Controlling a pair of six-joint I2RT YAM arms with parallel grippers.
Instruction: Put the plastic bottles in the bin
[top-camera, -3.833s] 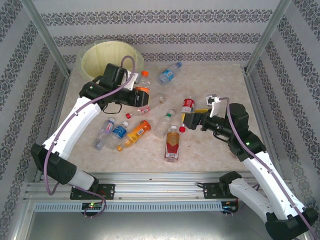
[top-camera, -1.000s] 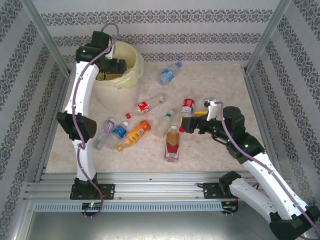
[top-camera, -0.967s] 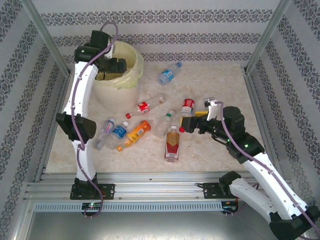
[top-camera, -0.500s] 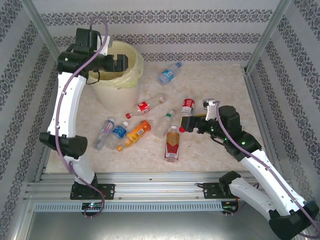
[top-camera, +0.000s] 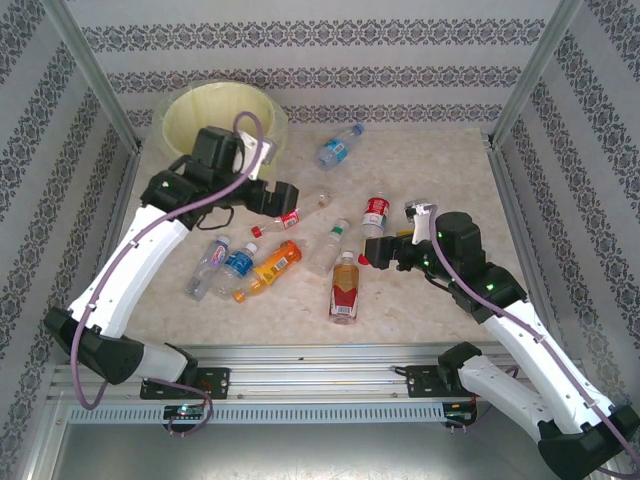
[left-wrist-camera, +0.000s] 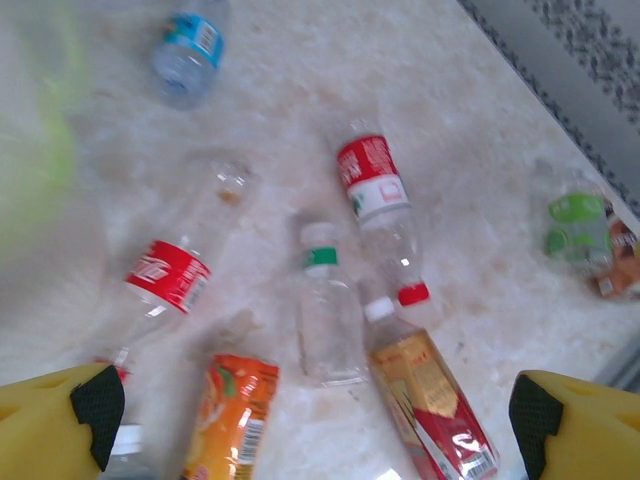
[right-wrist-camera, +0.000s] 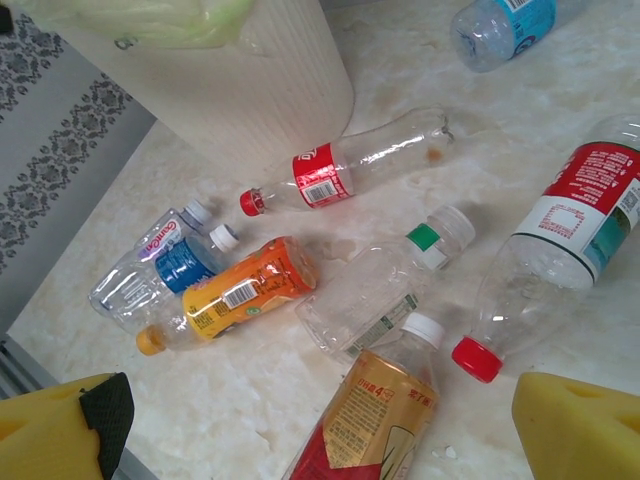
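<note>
The bin (top-camera: 222, 115), a white bucket with a pale yellow liner, stands at the back left. Several plastic bottles lie on the table. Among them are a red-labelled clear one (top-camera: 290, 215), an orange one (top-camera: 272, 267), a clear green-banded one (top-camera: 328, 247) and an amber one with a red and gold label (top-camera: 345, 288). My left gripper (top-camera: 287, 200) hovers open and empty above the red-labelled clear bottle (left-wrist-camera: 168, 275). My right gripper (top-camera: 372, 250) is open and empty, high above the amber bottle (right-wrist-camera: 375, 420) and a red-capped bottle (right-wrist-camera: 560, 250).
A blue-labelled bottle (top-camera: 338, 147) lies alone at the back. Two more bottles (top-camera: 222, 265) lie at the left of the cluster. Patterned walls and metal posts (top-camera: 95, 75) close in the table. The bin's ribbed wall (right-wrist-camera: 240, 90) stands close behind the cluster.
My left arm has swung from over the bin down to above the bottles, its jaws open and empty. The right arm has barely moved.
</note>
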